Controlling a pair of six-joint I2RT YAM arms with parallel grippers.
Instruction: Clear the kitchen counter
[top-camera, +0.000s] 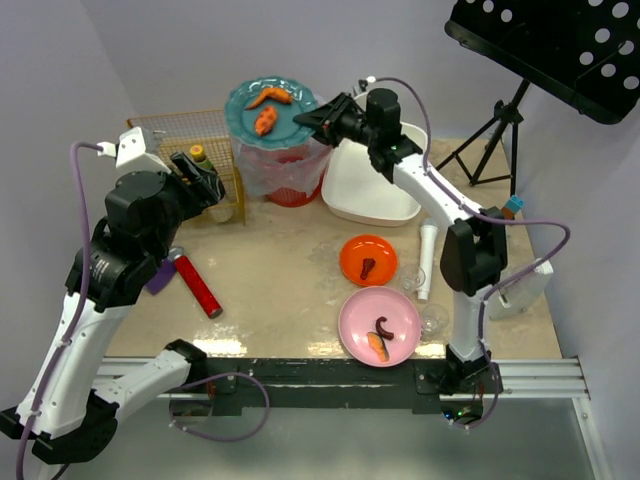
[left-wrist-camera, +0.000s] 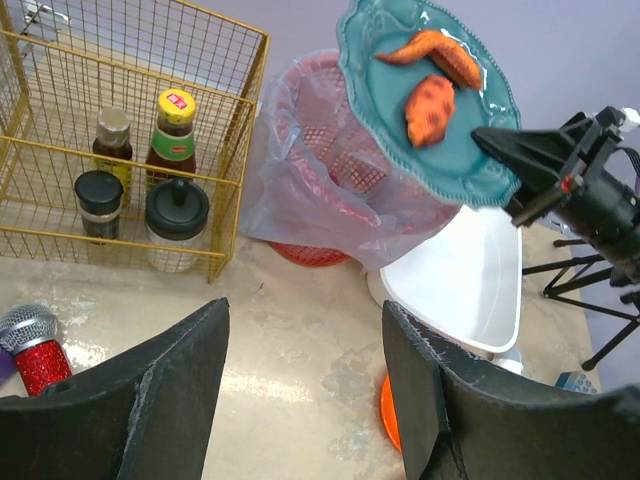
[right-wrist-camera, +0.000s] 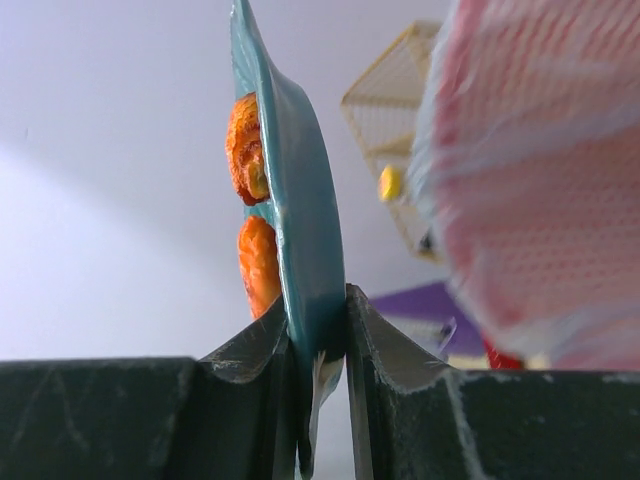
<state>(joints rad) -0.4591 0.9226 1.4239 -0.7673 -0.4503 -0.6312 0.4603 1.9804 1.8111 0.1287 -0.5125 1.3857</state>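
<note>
Kitchen counter (top-camera: 280, 270): wire basket (top-camera: 160, 130), red bin (top-camera: 292, 192), white tub (top-camera: 365, 205), orange plate (top-camera: 352, 252), pink plate (top-camera: 360, 312), microphone (top-camera: 197, 285).

No words or numbers could be read anywhere. The only markings that showed were on the sauce bottle (left-wrist-camera: 172, 135) standing in the wire basket (left-wrist-camera: 240, 150). A red sticker with pale print sat on its yellow cap (left-wrist-camera: 177, 104), and a red and green label wrapped its neck. The lettering on both was too small and blurred to make out from the left wrist camera.
</note>
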